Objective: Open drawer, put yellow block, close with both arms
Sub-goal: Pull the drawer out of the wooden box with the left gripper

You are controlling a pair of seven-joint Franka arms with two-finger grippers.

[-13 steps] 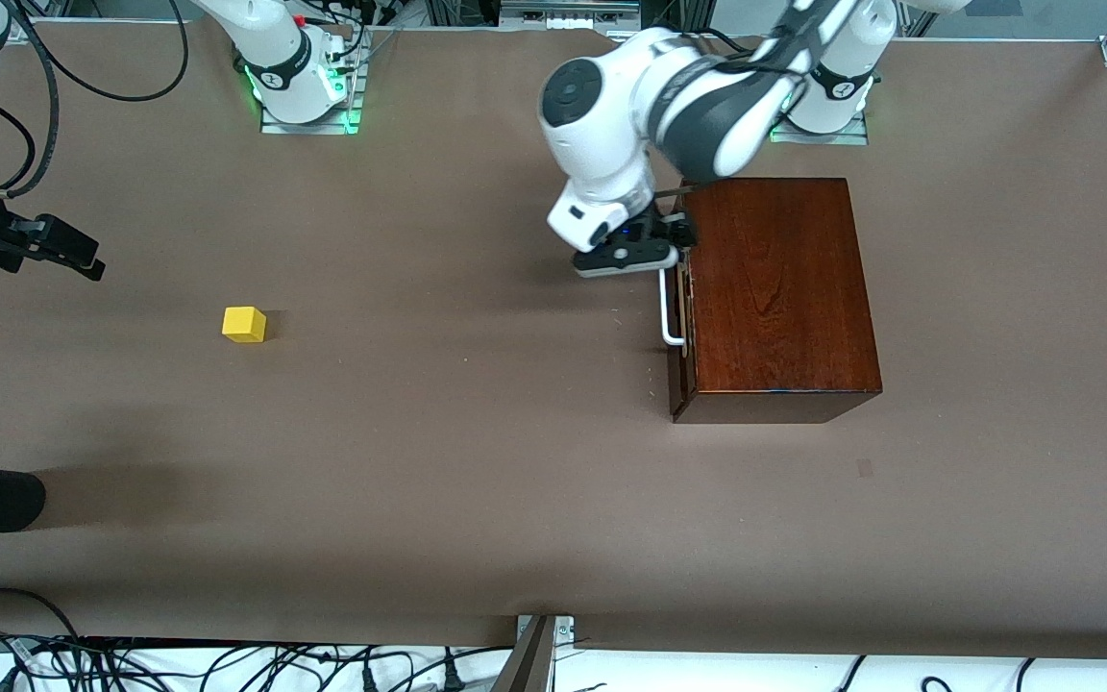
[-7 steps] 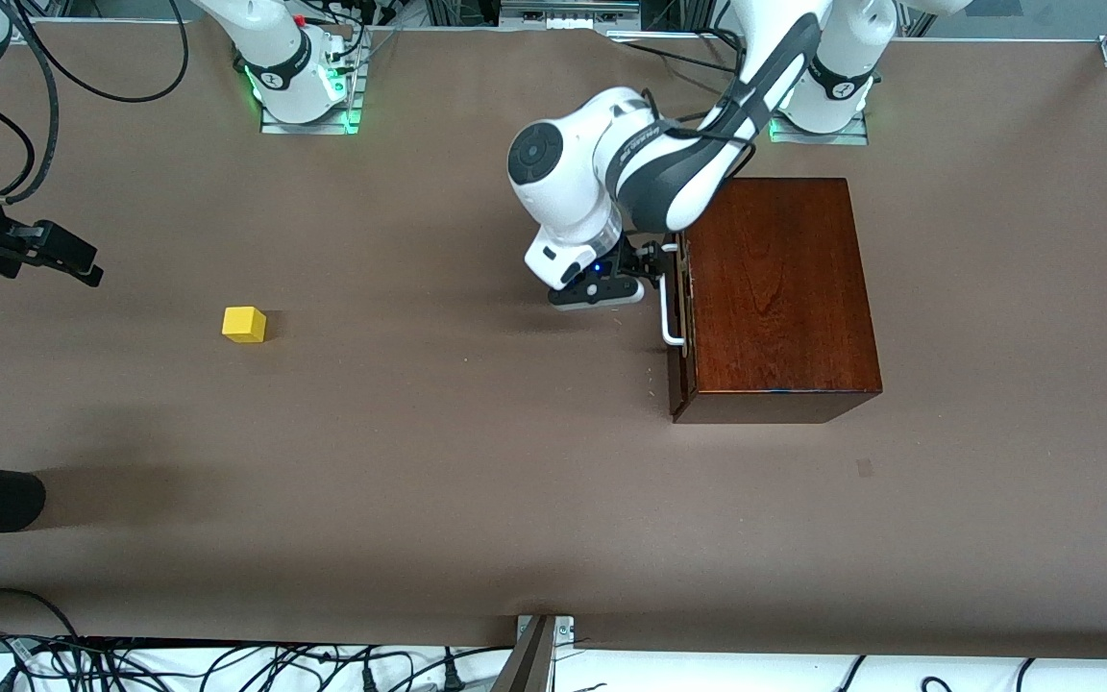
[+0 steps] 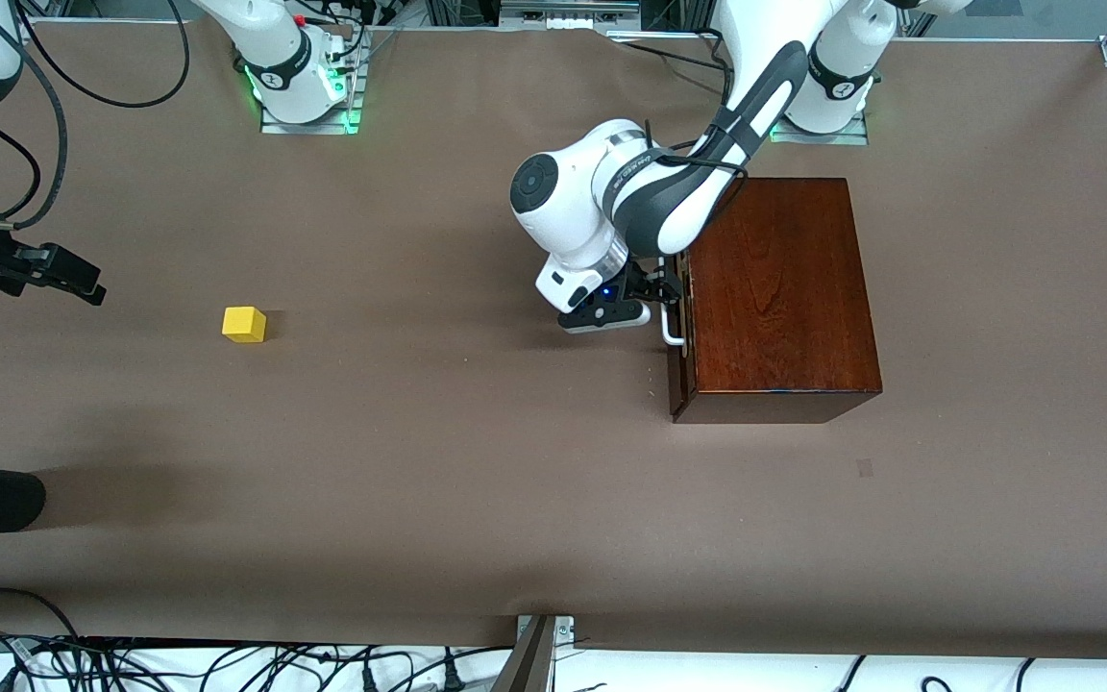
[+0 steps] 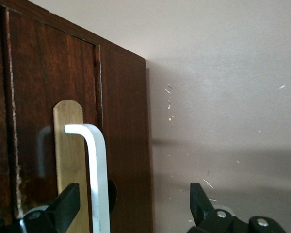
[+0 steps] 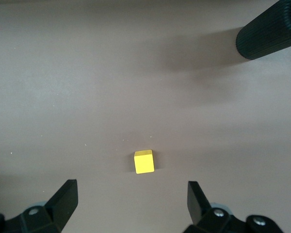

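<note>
Risk entry: we see the left hand [image 4: 131, 206] wide open, empty, straddling the shut drawer's [image 4: 48, 97] handle [image 4: 98, 174]; closing off-centre could slip; the right hand [image 5: 131, 201] waits open, empty, over the table [image 3: 467, 481] near the yellow block [image 5: 144, 161].

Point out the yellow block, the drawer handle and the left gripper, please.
yellow block [image 3: 244, 324]: front view, on its top face.
drawer handle [image 4: 99, 174]: left wrist view, on the white bar.
left gripper [image 4: 131, 206]: left wrist view, midway between its open fingertips.
</note>
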